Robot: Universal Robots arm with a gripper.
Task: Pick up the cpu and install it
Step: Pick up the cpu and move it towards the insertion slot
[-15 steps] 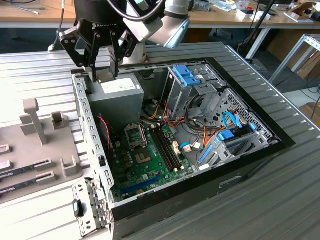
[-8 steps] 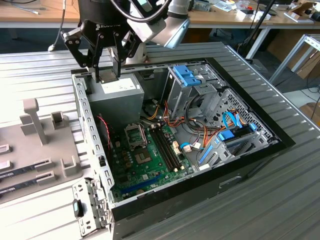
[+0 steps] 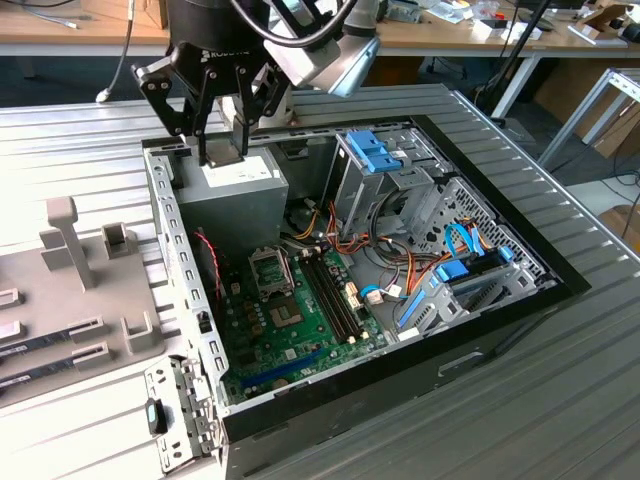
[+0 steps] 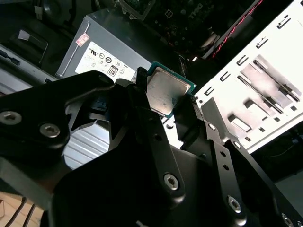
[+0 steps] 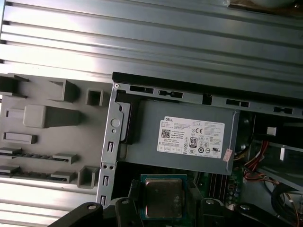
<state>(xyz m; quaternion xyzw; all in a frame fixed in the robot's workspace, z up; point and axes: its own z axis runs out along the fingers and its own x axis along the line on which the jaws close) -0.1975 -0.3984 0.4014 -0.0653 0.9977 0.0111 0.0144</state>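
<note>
My gripper [image 3: 226,152] hangs over the back corner of the open computer case [image 3: 560,285], above the grey power supply [image 3: 235,200]. It is shut on the cpu [image 4: 165,90], a small square chip with a silvery top and a thin green rim, held by its edges between the two black fingers [image 4: 140,80]. In the first wrist view the cpu [image 5: 163,196] sits between the fingertips, with the labelled power supply [image 5: 189,137] just beyond it. The silvery square socket frame [image 3: 270,270] lies on the green motherboard [image 3: 300,320], lower in the case and apart from the gripper.
Long memory slots [image 3: 335,295] run beside the socket. Blue-tabbed drive cages [image 3: 375,155] and cable bundles [image 3: 400,270] fill the case toward the exterior view's right. A grey fixture tray [image 3: 70,290] with posts lies outside the case on the exterior view's left, on a ribbed metal table [image 3: 560,400].
</note>
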